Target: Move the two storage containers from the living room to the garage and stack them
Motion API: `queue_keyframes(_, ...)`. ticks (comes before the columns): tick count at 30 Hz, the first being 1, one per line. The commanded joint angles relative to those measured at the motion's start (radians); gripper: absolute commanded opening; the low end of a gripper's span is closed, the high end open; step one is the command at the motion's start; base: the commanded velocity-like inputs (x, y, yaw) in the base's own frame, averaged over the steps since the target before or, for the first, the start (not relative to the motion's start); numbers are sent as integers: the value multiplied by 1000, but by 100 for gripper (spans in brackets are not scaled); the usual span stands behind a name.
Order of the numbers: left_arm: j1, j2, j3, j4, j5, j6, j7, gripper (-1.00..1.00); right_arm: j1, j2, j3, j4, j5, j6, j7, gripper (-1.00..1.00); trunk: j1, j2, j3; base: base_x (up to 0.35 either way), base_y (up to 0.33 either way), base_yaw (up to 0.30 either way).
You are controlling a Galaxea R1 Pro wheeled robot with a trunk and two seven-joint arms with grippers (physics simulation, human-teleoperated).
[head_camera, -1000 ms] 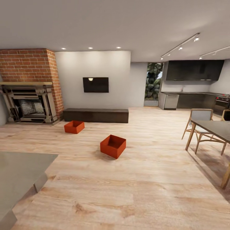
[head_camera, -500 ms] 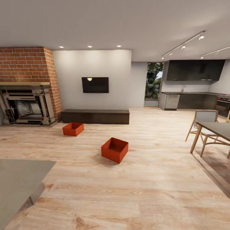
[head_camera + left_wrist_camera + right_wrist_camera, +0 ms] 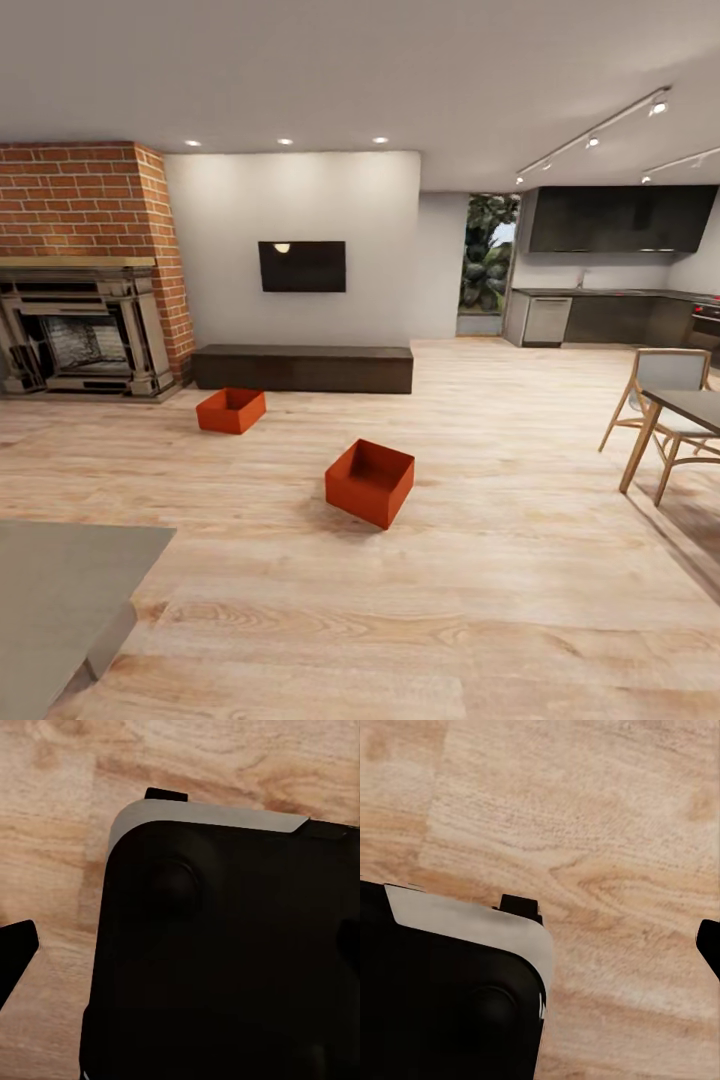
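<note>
Flanking two storage containers (image 3: 369, 483) (image 3: 231, 410): bench (image 3: 303, 368), fireplace (image 3: 80, 340), dining table (image 3: 690, 405).

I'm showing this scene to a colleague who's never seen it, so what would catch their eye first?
Most likely the two orange-red storage containers on the pale wood floor: the nearer container sits mid-room, turned at an angle, and the farther container lies just before the long dark bench. Next, the brick fireplace at the left and the black TV on the white wall.
</note>
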Motion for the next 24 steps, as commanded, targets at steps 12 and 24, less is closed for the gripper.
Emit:
queue_keyframes(12, 0, 0, 1, 0, 8, -1, 2, 100, -1, 2, 7, 3, -9, -6, -1, 100, 1, -1, -1, 320, 70, -50)
queue_keyframes(24, 0, 0, 1, 0, 7, -1, 2, 100, -1, 2, 7, 3, -9, -6, -1, 100, 1, -1, -1, 322, 0, -239)
